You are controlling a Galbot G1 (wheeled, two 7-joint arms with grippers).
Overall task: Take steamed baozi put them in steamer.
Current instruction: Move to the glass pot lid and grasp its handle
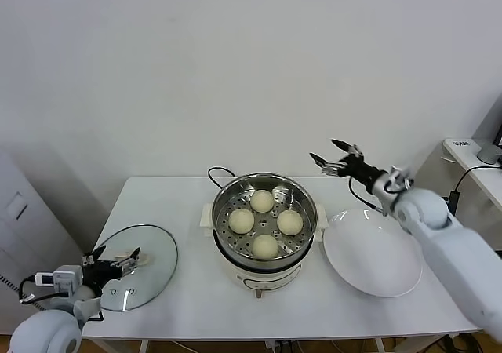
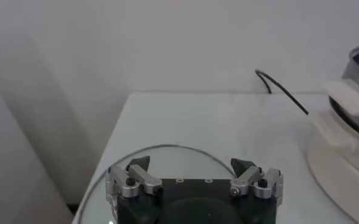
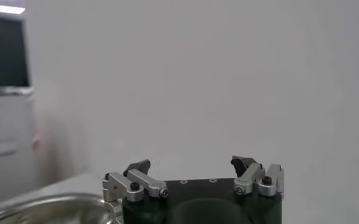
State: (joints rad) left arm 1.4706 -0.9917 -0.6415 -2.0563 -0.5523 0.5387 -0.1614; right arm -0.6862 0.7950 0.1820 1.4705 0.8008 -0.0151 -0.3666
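Several cream-white baozi (image 1: 265,212) sit on the perforated tray inside the steel steamer (image 1: 304,198) at the table's middle. My right gripper (image 1: 328,158) is open and empty, raised in the air behind and to the right of the steamer, above the table's back edge. In the right wrist view the gripper (image 3: 192,165) faces the wall, with the steamer rim (image 3: 45,206) low in the corner. My left gripper (image 1: 114,256) is open and empty, well above the glass lid (image 1: 149,252) at the table's front left; in the left wrist view the gripper (image 2: 192,165) is over the lid (image 2: 167,159).
A flat white plate (image 1: 369,255) lies empty to the right of the steamer. The steamer's black cord (image 1: 217,172) loops behind it and shows in the left wrist view (image 2: 283,91). A white wall stands close behind the table. A side table (image 1: 471,153) is at far right.
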